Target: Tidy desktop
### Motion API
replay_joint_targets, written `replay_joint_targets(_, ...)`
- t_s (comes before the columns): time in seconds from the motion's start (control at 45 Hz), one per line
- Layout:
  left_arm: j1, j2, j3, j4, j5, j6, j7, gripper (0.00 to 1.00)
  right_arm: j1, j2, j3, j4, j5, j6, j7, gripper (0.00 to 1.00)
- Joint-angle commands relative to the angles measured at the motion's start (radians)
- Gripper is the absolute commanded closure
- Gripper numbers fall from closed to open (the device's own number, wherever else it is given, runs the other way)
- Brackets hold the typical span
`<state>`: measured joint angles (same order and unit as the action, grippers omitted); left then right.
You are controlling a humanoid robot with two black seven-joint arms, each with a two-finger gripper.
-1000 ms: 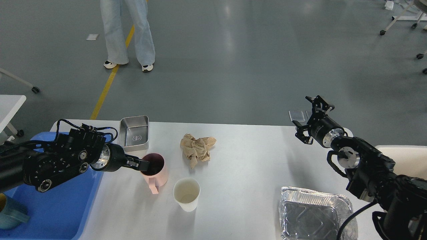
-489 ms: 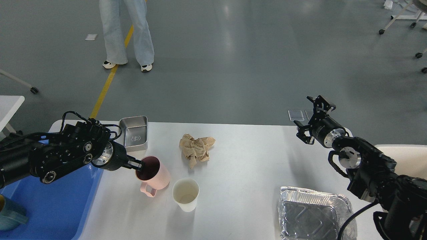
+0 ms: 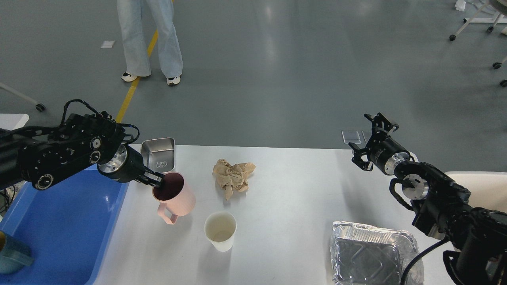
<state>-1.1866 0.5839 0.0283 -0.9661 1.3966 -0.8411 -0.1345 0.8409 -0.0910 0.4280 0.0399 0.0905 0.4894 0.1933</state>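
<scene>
The white desktop (image 3: 285, 186) carries a pink mug (image 3: 174, 196), a white paper cup (image 3: 220, 230), a crumpled brown paper (image 3: 232, 176), a small steel tin (image 3: 158, 153) and a foil tray (image 3: 374, 255). My left gripper (image 3: 155, 181) is shut on the pink mug's rim and holds it lifted and tilted, just right of the blue tray (image 3: 63, 221). My right gripper (image 3: 368, 138) is open and empty above the desktop's far right edge.
A teal mug (image 3: 12, 253) stands in the blue tray at the bottom left. A person's legs (image 3: 148, 39) stand on the grey floor beyond the table. A small white side table (image 3: 10, 118) is at the far left.
My left gripper has lifted the pink mug almost straight up; the mug has tilted. The right arm has hardly moved.
</scene>
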Motion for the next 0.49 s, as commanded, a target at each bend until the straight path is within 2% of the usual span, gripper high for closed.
replay_joint_targets(0.0, -0.056, 0.057, -0.015, -0.031, -0.007, -0.038, 0.006, 1.0, 0.0, 0.0, 0.0, 0.0, 0.0, 0.0, 0.0, 0.0)
replay_joint_targets(0.467, -0.24, 0.382, -0.084, -0.152, -0.09, -0.076, 0.009, 0.93, 0.004, 0.002, 0.0, 0.005, 0.0, 0.003, 0.002, 0.0)
